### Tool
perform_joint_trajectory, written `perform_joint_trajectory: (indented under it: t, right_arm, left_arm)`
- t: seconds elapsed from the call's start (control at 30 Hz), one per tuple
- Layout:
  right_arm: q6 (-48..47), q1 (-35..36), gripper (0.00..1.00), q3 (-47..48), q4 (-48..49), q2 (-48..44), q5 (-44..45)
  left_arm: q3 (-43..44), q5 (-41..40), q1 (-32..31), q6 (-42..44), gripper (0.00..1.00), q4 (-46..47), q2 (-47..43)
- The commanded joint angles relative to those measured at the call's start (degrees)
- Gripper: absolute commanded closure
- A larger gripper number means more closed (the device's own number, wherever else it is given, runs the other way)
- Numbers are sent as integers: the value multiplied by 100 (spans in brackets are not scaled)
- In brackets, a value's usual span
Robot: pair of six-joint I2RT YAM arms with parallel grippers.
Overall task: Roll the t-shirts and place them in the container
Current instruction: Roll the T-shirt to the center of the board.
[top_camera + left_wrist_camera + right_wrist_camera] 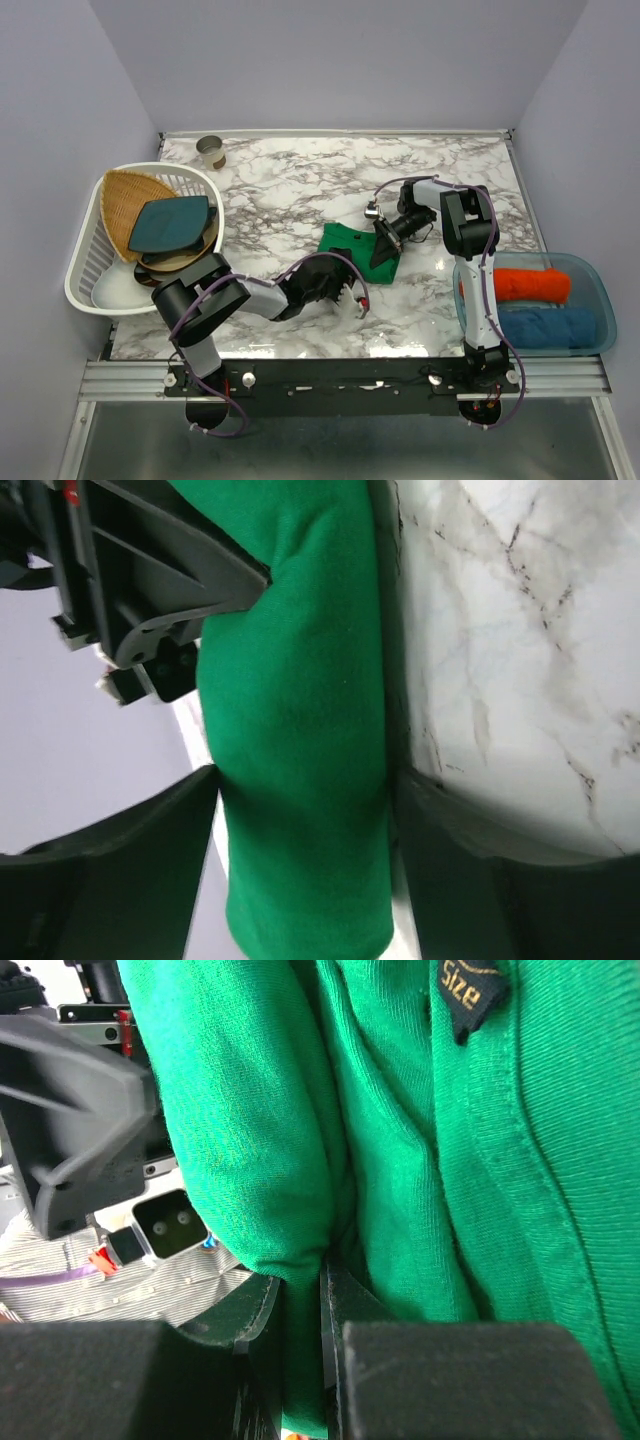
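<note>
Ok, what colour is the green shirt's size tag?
The tag is black with gold lettering; right wrist view shows it best.

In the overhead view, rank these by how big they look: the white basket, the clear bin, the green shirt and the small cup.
Largest to smallest:
1. white basket
2. clear bin, a little smaller than the basket
3. green shirt
4. small cup, clearly the smallest, though it sits farthest back
</note>
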Motion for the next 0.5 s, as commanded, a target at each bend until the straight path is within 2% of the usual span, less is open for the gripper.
perform_joint_trajectory:
  t: [0.0,0.03,0.17,0.27,0.37,0.4,0.43,0.47]
  right_arm:
    - [-91,-45,87,-85,-486,397,215]
    - [-82,-53,87,-85,-486,397,223]
    - [-117,-53,85,-85,-486,406,197]
    - [-257,-53,71,-94,-486,336,206]
    - [-398,-132,52,-24,-486,-85,259]
    - [-468,-159,33,3,-478,-408,215]
    - [-608,-246,21,38,-486,-611,189]
    - [-679,-299,1,108,-478,-788,162]
  left_arm:
    - [578,131,174,-341,31,-1944,266]
    - [685,193,210,-394,39,-2185,266]
    - [1116,421,359,-578,57,-3003,362]
    - [1589,535,482,-719,64,-3767,485]
    - [2327,1167,710,-886,67,-5084,512]
    - [2730,1560,772,-912,68,-5740,547]
    - [2968,1764,834,-852,68,-6138,591]
    - [3180,1923,878,-825,69,-6516,643]
